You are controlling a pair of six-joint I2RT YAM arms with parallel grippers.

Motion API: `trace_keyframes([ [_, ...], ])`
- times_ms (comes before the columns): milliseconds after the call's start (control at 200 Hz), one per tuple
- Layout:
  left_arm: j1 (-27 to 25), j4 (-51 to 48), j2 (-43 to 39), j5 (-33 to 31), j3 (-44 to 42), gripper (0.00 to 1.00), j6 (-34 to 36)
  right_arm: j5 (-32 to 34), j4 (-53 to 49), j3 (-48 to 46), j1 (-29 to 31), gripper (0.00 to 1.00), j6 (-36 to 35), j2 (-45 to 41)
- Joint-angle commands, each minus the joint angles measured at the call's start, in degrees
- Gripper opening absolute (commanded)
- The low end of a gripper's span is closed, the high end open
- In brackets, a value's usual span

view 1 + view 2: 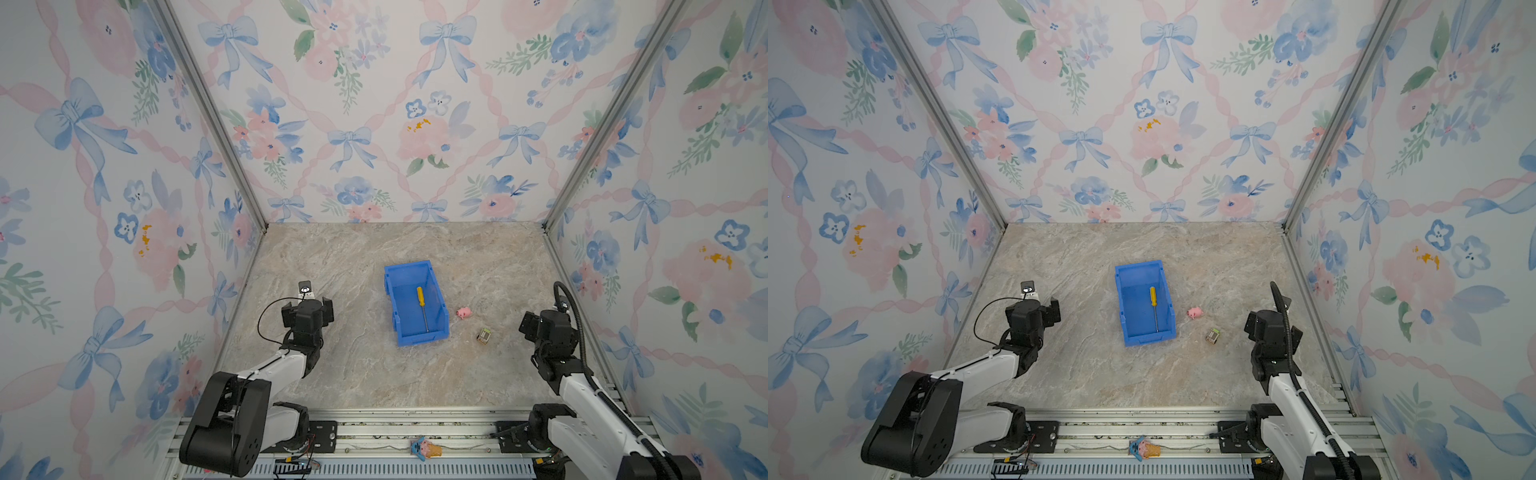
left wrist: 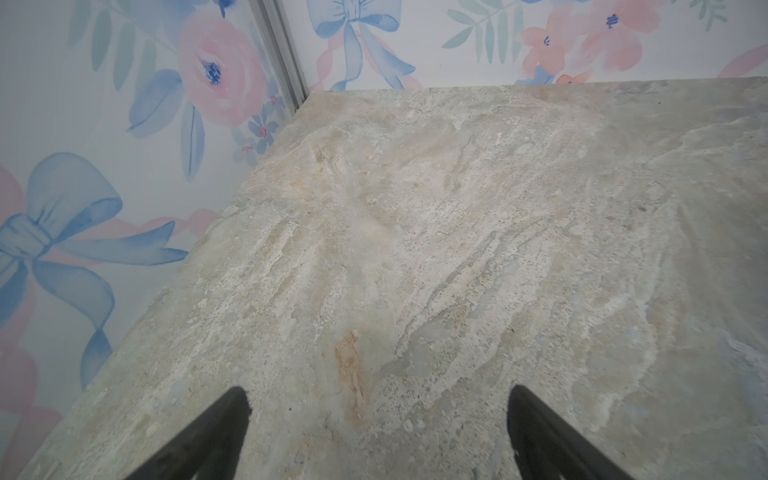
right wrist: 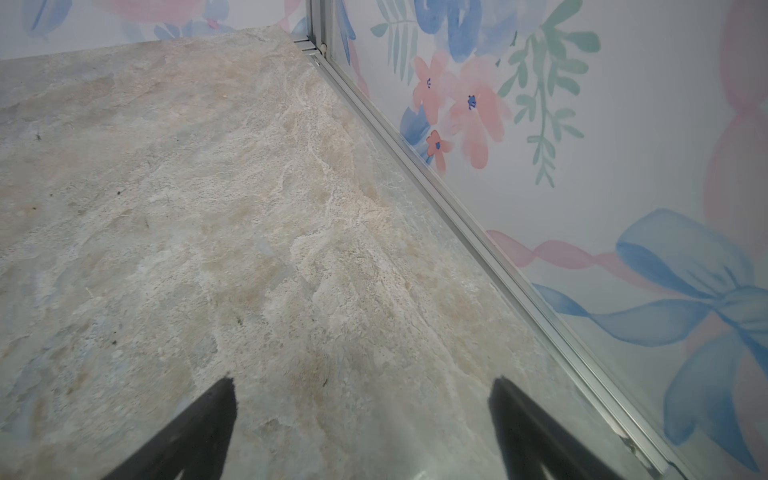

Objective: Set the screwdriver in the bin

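The screwdriver [image 1: 422, 308] lies in the bin [image 1: 392, 307].

Bright blue, yellow and pink on pale marble

My left claw [image 2: 376, 401] and right claw [image 3: 363, 386] are matte black, on white arms [image 1: 270, 368] with black joints. The bin [image 1: 406, 269] is bright blue throughout; the screwdriver [image 1: 422, 306] has a yellow handle and silver shaft. The table [image 1: 332, 257] is beige-grey marble with pale veins and one rusty streak. The little pig [image 1: 463, 312] is pink, the small box [image 1: 483, 335] olive and brown. The walls [image 1: 353, 104] are white, patterned with pink roses, blue bows, green leaves and crossing pink ribbons.
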Motion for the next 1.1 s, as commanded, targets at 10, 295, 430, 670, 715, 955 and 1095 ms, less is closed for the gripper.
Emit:
trace_keyframes([
  [10,0.61,11.37,3.35,0.72,-0.57,0.97,2.09,-4.55,9.87,-1.50,-0.36,0.97,-3.30,0.30],
  [295,1.25,20.02,8.11,3.55,-0.09,0.97,6.29,-5.07,18.10,-3.42,-0.37,0.97,-1.50,3.80],
  [430,2.32,25.66,9.54,7.01,-2.04,0.98,7.55,-6.32,22.82,-0.55,-0.36,0.97,-1.64,11.73],
  [670,5.73,28.37,13.73,11.60,-1.71,0.98,5.24,-7.96,26.64,4.26,-0.43,0.97,-2.86,21.09],
  [715,6.59,30.53,14.64,12.71,-2.79,0.97,4.55,-8.53,26.85,4.76,-0.45,0.97,-2.91,21.88],
  [955,6.72,32.27,15.40,13.66,-3.36,0.98,4.92,-13.44,28.41,7.43,-0.45,0.97,-4.78,26.04],
  [1095,6.61,33.54,15.72,13.53,-3.65,0.98,5.05,-14.28,33.60,8.55,-0.33,0.97,-4.48,31.05],
])
